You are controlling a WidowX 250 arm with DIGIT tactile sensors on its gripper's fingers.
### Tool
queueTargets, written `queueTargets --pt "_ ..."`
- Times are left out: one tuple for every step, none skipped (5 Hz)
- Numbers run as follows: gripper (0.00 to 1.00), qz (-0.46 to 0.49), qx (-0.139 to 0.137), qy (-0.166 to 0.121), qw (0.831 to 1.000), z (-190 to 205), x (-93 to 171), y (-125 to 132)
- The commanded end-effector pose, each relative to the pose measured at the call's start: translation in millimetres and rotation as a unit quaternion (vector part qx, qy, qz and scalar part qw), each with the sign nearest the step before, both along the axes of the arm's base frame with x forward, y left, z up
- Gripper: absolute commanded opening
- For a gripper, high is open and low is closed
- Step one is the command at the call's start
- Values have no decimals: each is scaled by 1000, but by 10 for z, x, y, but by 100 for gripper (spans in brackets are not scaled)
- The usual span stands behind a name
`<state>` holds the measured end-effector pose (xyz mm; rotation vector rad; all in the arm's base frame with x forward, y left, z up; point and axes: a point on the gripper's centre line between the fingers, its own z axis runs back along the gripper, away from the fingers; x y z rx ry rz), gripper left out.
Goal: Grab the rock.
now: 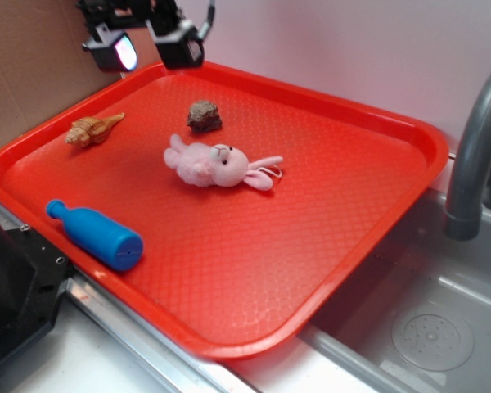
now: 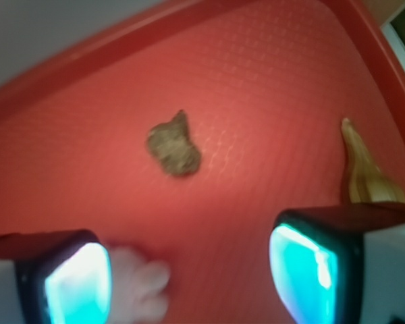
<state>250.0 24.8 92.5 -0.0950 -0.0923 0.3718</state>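
Observation:
The rock [image 1: 204,116] is a small lumpy grey-brown stone lying on the far part of the red tray [image 1: 352,188]. In the wrist view the rock [image 2: 174,145] lies ahead of the fingers, on bare tray. My gripper [image 1: 151,47] hangs in the air above the tray's far left edge, behind and left of the rock, not touching it. It is open, with a wide gap between its two glowing pads [image 2: 304,270] and nothing held. My gripper [image 2: 189,277] shows at the bottom of the wrist view.
A pink plush bunny [image 1: 219,165] lies just in front of the rock; its paw [image 2: 138,283] shows beside the left pad. A tan seashell [image 1: 92,128] lies at the tray's left, a blue bottle [image 1: 96,234] near the front left. A sink and grey faucet [image 1: 473,155] stand right.

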Motion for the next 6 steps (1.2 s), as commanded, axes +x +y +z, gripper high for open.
queueTargets --pt "100 -17 1 1 1000 -280 321 58" --pt "100 -23 12 2 1000 -391 413 78" --pt "100 -40 15 6 999 -585 560 94" --pt "100 -39 17 17 999 -688 582 52" --pt "0 -37 26 24 999 -697 558 15" --pt "0 -42 23 27 998 -580 491 29"
